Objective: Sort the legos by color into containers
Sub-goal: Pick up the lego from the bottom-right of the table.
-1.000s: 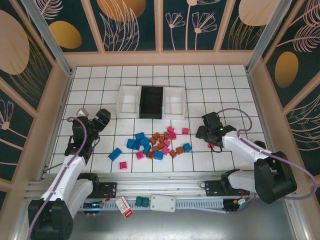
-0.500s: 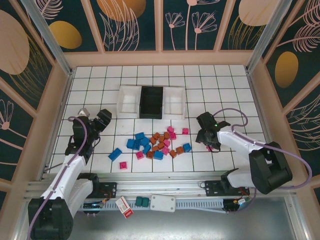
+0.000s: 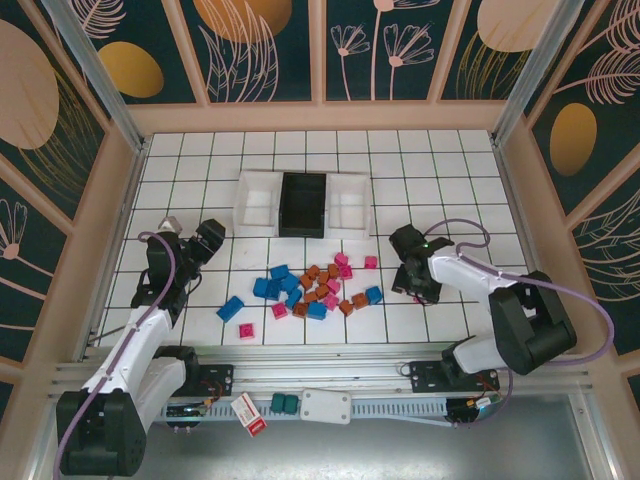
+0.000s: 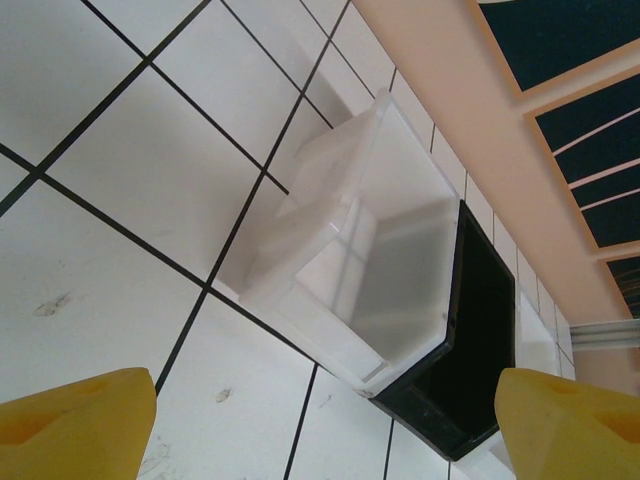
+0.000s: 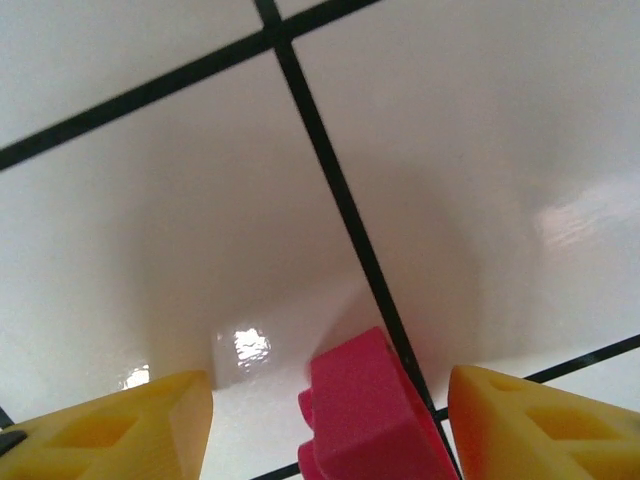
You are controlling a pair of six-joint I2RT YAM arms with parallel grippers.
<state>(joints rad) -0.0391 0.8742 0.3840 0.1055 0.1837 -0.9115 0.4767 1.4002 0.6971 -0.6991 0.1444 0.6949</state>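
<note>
Over white tiled table (image 5: 150, 150), straddling pink lego (image 5: 375, 400) with right gripper (image 5: 330, 430) spread wide, clasping nothing, risking shoving it aside when closing off-centre.

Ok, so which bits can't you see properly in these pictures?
- Pink lego, right wrist view: its lower part is cut off by the bottom edge.
- Black bin, left wrist view: the inside is too dark to see into.
- Lego pile, top view: the bricks are too small and bunched for a sure count.
- Floor under the right gripper, top view: covered by the gripper itself.
</note>
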